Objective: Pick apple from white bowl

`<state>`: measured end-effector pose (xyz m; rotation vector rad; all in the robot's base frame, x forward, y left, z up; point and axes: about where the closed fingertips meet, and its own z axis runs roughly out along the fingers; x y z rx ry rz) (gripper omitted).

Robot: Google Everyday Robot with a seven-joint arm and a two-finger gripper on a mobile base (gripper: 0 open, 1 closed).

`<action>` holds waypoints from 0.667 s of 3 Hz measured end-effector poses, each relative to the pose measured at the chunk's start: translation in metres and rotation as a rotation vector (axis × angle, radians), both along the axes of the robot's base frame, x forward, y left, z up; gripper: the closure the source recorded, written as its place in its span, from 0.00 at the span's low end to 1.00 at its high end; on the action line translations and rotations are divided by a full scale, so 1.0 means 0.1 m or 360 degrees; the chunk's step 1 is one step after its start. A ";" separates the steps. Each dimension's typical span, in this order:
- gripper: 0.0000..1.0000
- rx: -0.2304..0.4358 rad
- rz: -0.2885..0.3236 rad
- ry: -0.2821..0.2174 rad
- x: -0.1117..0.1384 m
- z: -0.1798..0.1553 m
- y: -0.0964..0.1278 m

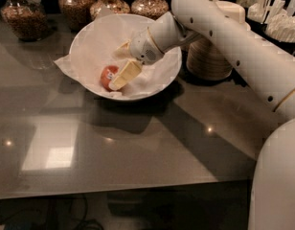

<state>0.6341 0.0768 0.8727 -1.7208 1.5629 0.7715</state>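
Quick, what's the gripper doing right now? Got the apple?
Gripper: open, down in the white bowl, one finger beside the apple, nothing held.

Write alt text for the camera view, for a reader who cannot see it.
The robot's white two-finger gripper is open inside a large white paper-lined bowl, one finger beside a small red-orange apple. The bowl sits on a grey reflective table.
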 end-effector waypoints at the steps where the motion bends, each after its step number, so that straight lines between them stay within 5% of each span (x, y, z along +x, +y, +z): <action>1: 0.29 0.0006 0.0002 0.0026 -0.01 -0.09 0.03; 2: 0.30 0.0009 -0.0002 0.0057 -0.03 -0.20 0.04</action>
